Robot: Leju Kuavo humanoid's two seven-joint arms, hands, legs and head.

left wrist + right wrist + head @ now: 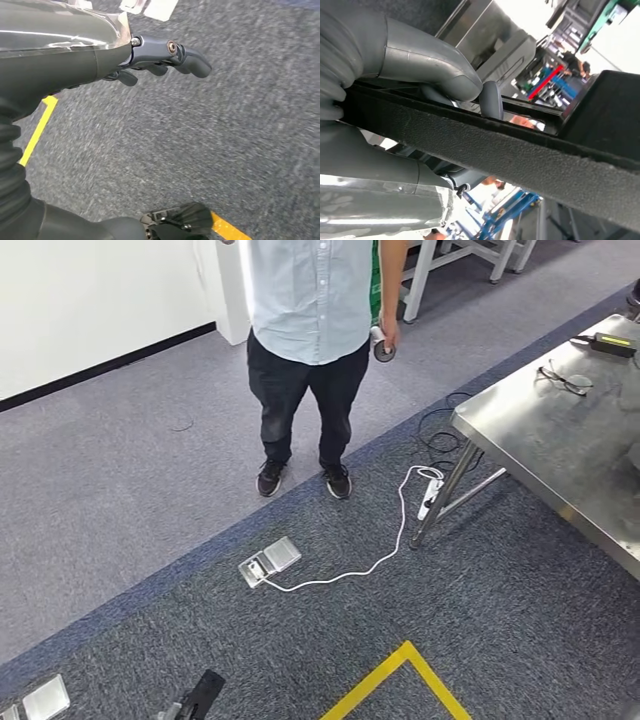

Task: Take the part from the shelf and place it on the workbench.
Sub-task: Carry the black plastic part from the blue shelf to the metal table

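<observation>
A dark, flat part point(516, 150) sits clamped in the right hand point(395, 100), thumb on one face and fingers point(491, 100) on the other, its long axis running straight out past the fingertips. The steel surface point(558, 460) lies to the robot's right, nearer that arm. The left hand point(158, 55) hangs over the carpet, fingers apart and holding nothing.

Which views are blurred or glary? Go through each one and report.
Head view: sharp and evenly lit, with soft glare on the steel workbench. Left wrist view: grey carpet smeared by motion blur, a shine streak along the left hand. Right wrist view: bright background blown out, the black foam-edged part dark, the right hand soft.
</observation>
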